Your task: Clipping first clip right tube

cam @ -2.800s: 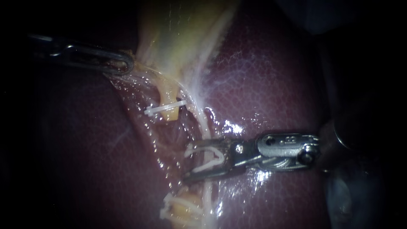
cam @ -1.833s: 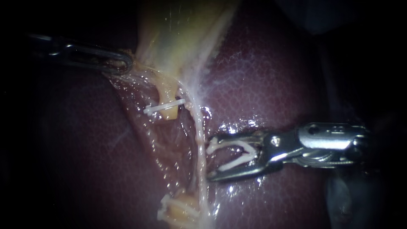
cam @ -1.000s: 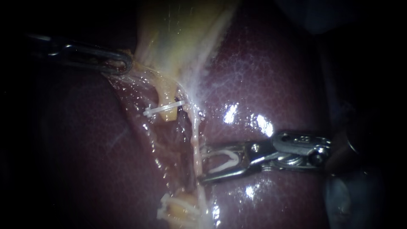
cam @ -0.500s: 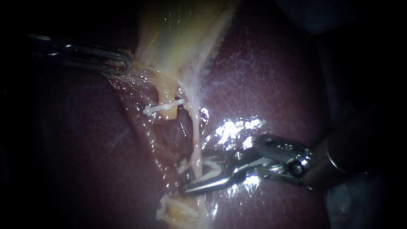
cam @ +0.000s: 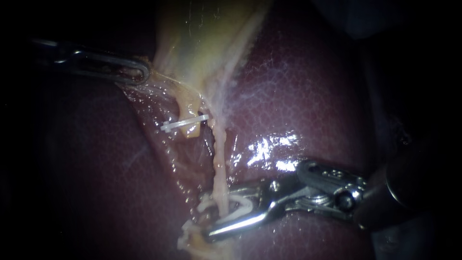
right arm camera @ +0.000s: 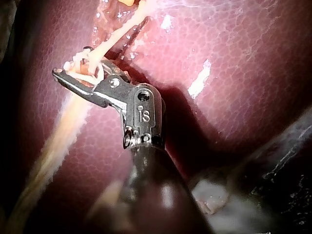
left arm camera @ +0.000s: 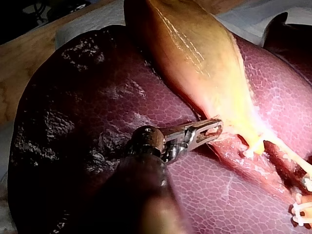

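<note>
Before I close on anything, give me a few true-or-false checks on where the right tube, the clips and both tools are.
1. The right tube runs between the jaws of the right instrument's tool. True.
2. That tool is empty, with nothing loaded in it. False: a loaded clip, white, sits in the jaws on both sides of the tube.
3. The cut yellow stub below the gallbladder is bare. False: a stub clip lies across it.
4. The left instrument's tool is up beside the gallbladder, well apart from the right tube. True.
</note>
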You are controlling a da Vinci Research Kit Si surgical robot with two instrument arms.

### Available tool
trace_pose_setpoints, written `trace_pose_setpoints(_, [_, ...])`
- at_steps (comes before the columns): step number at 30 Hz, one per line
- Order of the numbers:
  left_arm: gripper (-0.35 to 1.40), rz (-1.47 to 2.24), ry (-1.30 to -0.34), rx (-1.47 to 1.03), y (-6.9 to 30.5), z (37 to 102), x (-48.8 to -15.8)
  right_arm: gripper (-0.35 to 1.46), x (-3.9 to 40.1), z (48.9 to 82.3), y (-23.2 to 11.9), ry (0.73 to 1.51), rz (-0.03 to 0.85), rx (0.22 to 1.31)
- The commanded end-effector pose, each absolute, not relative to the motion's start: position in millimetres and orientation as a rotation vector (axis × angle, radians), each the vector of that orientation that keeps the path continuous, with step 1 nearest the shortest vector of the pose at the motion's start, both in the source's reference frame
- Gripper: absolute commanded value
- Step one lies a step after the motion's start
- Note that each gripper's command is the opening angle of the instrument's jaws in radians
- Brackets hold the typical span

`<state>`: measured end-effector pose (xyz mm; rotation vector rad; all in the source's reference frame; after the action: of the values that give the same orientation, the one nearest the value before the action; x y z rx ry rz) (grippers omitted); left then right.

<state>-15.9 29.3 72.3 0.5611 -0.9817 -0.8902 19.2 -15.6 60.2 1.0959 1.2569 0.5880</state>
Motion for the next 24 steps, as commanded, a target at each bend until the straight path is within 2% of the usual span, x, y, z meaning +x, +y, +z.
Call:
trace_pose_setpoints(1, [-0.35, -0.89, -0.982, 0.562, 29.3, 72.3, -15.9, 0.35, 19.2, 60.2, -15.6, 1.257, 0.59, 1.093])
trace_pose_setpoints(7, [-0.35, -0.89, -0.982, 0.562, 29.3, 72.3, -15.9, 0.1, 19.1, 60.3, -15.6, 1.255, 0.572, 1.11])
trace_pose_setpoints(14, [-0.35, -0.89, -0.982, 0.562, 29.3, 72.3, -15.9, -0.33, 19.1, 60.3, -15.6, 1.254, 0.536, 1.138])
trace_pose_setpoints(24, [-0.35, -0.89, -0.982, 0.562, 29.3, 72.3, -15.9, -0.35, 19.1, 60.3, -15.5, 1.254, 0.535, 1.138])
